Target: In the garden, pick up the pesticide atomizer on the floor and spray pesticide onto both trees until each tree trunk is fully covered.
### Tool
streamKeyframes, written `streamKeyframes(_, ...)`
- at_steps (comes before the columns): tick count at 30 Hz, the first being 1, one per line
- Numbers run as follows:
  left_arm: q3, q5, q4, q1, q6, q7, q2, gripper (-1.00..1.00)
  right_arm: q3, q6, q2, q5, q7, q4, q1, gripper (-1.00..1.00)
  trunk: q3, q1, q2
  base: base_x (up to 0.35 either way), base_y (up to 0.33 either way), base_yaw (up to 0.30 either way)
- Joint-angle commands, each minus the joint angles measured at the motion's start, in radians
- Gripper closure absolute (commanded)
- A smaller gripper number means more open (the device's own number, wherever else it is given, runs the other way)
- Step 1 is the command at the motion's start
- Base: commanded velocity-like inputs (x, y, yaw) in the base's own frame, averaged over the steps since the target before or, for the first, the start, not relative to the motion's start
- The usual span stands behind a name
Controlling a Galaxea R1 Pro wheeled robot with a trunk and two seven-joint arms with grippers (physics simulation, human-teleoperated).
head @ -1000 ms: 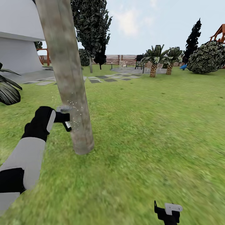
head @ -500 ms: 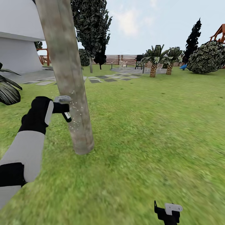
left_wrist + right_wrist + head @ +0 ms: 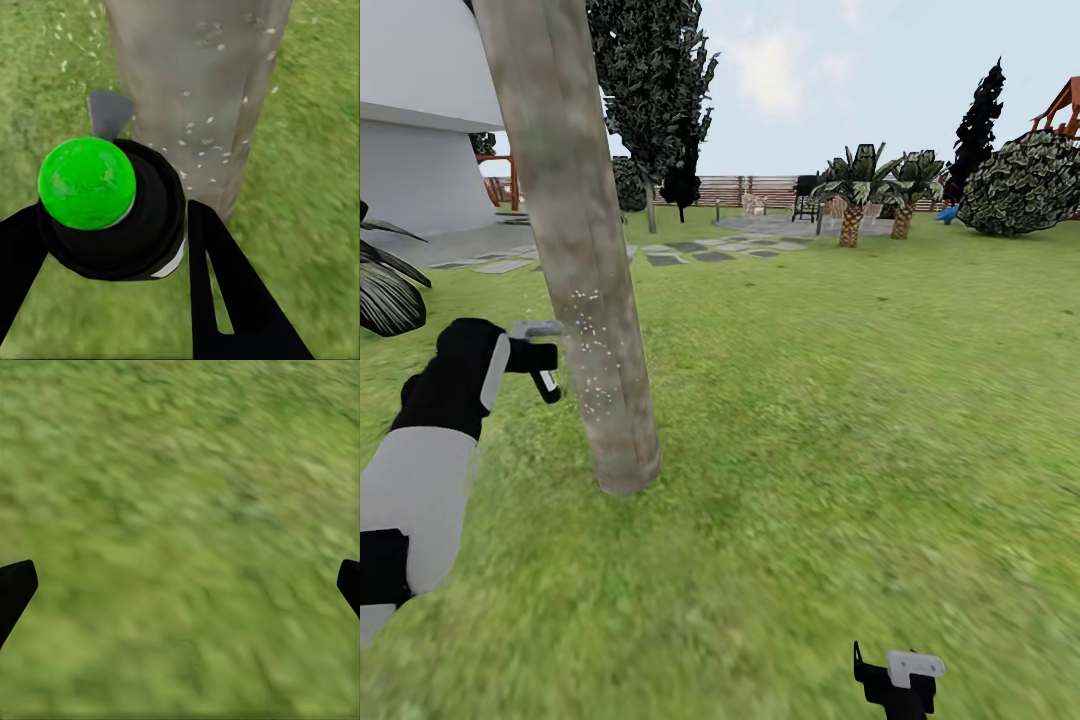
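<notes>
- Left gripper clamped on atomizer, jaws either side, beside trunk.
- White specks dotting trunk; nozzle blurred.
- Trunk top cut off; crown unseen.
- Right gripper low over grass, jaws wide apart, tips cropped.

Two small palms, round bush

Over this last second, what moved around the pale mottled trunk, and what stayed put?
The left gripper, shut on the black atomizer with the green cap, drew back from the pale grey-beige mottled tree trunk toward the robot's left. White spray specks on the bark now reach higher. The trunk, the grass lawn and the open right gripper stayed as they were.
</notes>
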Motion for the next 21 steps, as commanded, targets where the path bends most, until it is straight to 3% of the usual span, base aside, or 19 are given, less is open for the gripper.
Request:
streamKeyframes(1, 0.0, 0.009, 0.002, 0.01, -0.002, 0.0, 0.018, 1.0, 0.0, 0.0, 0.0, 0.0, 0.0, 0.0, 0.0, -1.0, 0.0, 0.0, 0.0, 0.0, 0.0, 0.0)
streamKeyframes(6, -0.006, 0.008, 0.019, 0.09, -0.017, 0.0, 0.024, 1.0, 0.0, 0.0, 0.0, 0.0, 0.0, 0.0, 0.001, -1.0, 0.0, 0.0, 0.0, 0.0, 0.0, 0.0)
streamKeyframes(12, -0.008, 0.009, 0.02, 0.145, -0.021, -0.001, -0.03, 1.0, 0.0, 0.0, 0.0, 0.0, 0.0, 0.0, 0.0, -1.0, 0.0, 0.0, 0.0, 0.0, 0.0, 0.0)
streamKeyframes(15, -0.003, 0.004, 0.028, 0.147, -0.021, -0.001, -0.022, 1.0, 0.0, 0.0, 0.0, 0.0, 0.0, 0.0, 0.001, -1.0, 0.0, 0.0, 0.0, 0.0, 0.0, 0.0)
streamKeyframes(19, -0.006, -0.002, 0.046, 0.163, -0.024, 0.002, 0.017, 1.0, 0.0, 0.0, 0.0, 0.0, 0.0, 0.0, 0.0, -1.0, 0.0, 0.0, 0.0, 0.0, 0.0, 0.0)
streamKeyframes(21, -0.009, -0.001, 0.038, 0.201, -0.051, 0.009, 0.01, 1.0, 0.001, 0.0, 0.0, 0.0, 0.0, 0.0, 0.0, -1.0, 0.0, 0.0, 0.0, 0.0, 0.0, 0.0)
